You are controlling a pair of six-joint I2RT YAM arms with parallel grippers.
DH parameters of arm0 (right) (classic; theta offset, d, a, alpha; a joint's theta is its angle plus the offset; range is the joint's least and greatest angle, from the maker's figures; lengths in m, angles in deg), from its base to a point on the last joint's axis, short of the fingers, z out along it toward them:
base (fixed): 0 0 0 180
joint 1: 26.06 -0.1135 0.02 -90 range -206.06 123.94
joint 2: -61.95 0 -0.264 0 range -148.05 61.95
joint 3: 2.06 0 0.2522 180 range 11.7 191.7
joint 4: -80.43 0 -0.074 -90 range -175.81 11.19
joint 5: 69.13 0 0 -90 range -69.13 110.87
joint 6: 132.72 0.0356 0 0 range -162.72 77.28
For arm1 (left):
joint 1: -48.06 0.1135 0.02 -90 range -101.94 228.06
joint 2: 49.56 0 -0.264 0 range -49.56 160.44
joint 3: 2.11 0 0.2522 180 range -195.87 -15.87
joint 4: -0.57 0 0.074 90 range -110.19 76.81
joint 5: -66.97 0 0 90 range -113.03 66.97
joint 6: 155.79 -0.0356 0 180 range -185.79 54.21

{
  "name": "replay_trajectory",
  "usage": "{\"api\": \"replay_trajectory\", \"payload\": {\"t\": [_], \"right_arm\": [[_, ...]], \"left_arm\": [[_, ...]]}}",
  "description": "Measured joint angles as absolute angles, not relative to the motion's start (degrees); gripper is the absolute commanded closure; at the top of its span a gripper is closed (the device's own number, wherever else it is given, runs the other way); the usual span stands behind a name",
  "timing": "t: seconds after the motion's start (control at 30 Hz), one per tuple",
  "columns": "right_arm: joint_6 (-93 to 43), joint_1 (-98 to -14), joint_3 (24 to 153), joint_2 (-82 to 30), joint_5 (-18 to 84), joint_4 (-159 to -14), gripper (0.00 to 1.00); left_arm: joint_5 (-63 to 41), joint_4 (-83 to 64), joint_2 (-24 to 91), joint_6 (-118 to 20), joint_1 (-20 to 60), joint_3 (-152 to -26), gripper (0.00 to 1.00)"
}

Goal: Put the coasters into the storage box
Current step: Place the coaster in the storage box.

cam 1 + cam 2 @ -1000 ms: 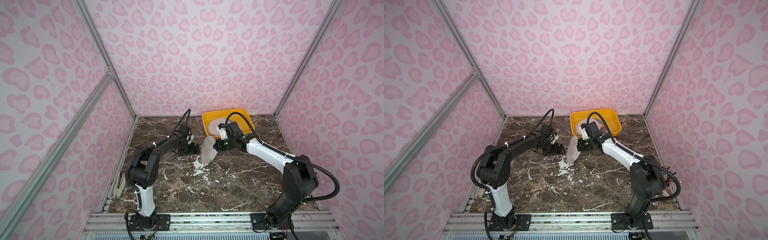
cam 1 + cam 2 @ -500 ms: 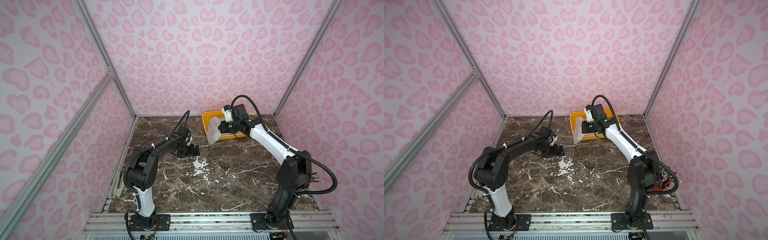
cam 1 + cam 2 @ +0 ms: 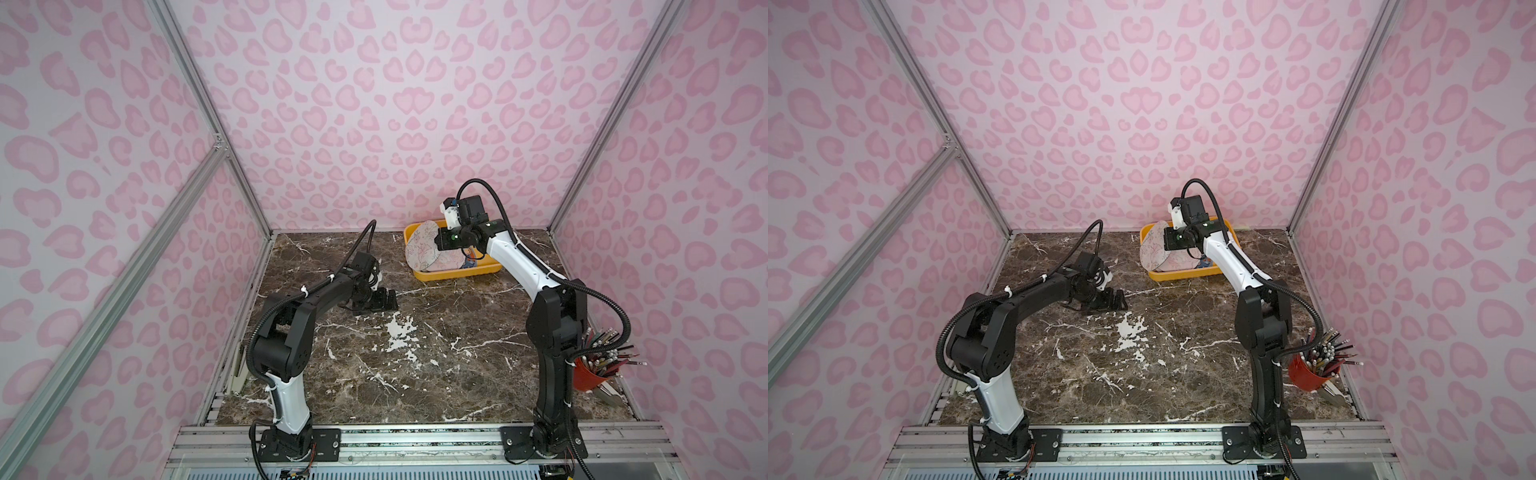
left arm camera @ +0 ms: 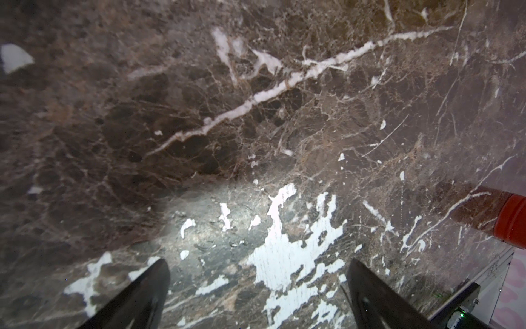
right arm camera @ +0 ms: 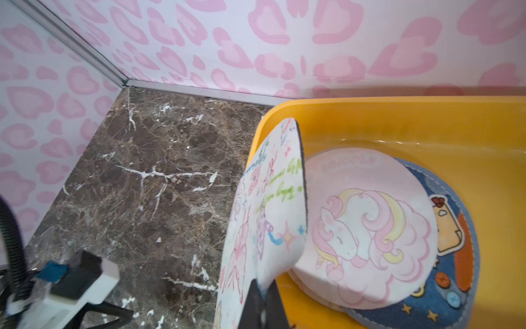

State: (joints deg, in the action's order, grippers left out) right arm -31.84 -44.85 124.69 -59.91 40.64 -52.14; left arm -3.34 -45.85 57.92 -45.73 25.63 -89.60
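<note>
Coaster (image 5: 264, 213), scribble-printed: clamped upright by right end effector (image 5: 263, 304) over storage box (image 5: 398, 114) side rim, beside stacked coasters (image 5: 367, 228) inside. Hazard: release here may tip it outward onto surface (image 5: 170, 185). Left end effector (image 4: 259, 267) spread, empty.

Objects by count. Two robot arms: left arm (image 3: 324, 293), right arm (image 3: 519, 262). One storage box (image 3: 457, 274). Three coasters can be told apart: doodled coaster (image 5: 264, 205), unicorn coaster (image 5: 367, 228), blue-rimmed coaster (image 5: 455, 256); any beneath these cannot be counted. One red pencil cup (image 3: 586, 376), with pencils too crowded to count.
</note>
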Motion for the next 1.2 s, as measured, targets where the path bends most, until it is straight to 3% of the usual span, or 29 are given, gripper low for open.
{"api": "replay_trajectory", "payload": {"t": [0.4,0.43,0.53,0.7,1.03,1.2], "right_arm": [[-34.8,-38.3,125.2,-68.3,38.2,-52.1,1.00],[-35.0,-38.0,125.2,-68.3,37.7,-52.1,0.97],[-35.5,-37.6,125.0,-68.3,36.6,-52.2,0.56],[-36.1,-37.4,119.9,-64.6,34.2,-53.0,0.28],[-35.1,-36.9,100.5,-47.9,33.2,-60.9,0.02],[-35.3,-36.8,86.7,-38.0,32.2,-68.1,0.02]], "left_arm": [[-3.9,-45.8,57.5,-46.0,26.4,-89.0,0.00],[-4.0,-45.8,57.4,-46.0,26.6,-88.8,0.00],[-4.3,-45.8,56.8,-46.0,26.9,-88.4,0.00],[-5.6,-45.8,55.2,-46.4,27.4,-87.2,0.00],[-13.0,-44.4,47.6,-49.2,29.8,-81.2,0.00],[-20.0,-41.1,41.7,-51.6,32.4,-75.9,0.00]]}}
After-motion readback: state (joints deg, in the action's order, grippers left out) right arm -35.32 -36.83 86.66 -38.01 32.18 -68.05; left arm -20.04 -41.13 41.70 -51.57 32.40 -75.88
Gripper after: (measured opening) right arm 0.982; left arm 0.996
